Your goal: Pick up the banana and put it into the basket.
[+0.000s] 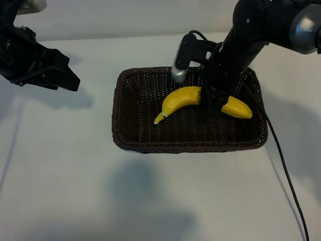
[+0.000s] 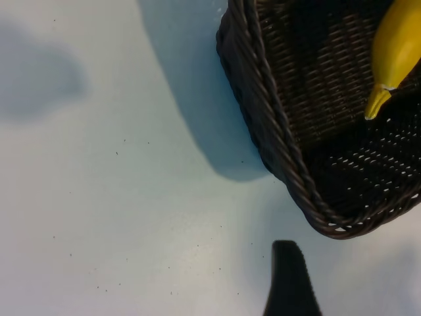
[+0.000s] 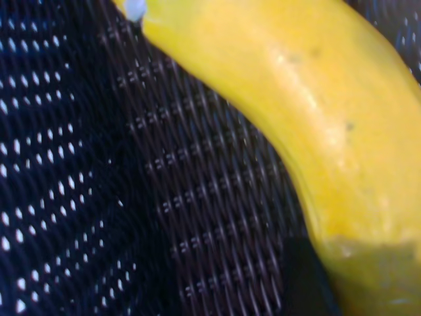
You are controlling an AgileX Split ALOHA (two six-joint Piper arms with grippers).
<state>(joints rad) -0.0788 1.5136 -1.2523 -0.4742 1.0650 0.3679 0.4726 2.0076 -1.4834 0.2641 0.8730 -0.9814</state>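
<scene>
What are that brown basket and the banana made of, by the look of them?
The basket looks like dark woven wicker: braided rim, light showing through the open weave. The banana has smooth, slightly glossy yellow skin; real fruit or plastic, the look leaves open.

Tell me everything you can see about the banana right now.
The banana is bright yellow, smooth and gently curved, with a pale stem tip. It lies inside the dark woven basket, low over its floor. The right pincer straddles it near the middle, fingers on either side, apparently gripping it.
</scene>
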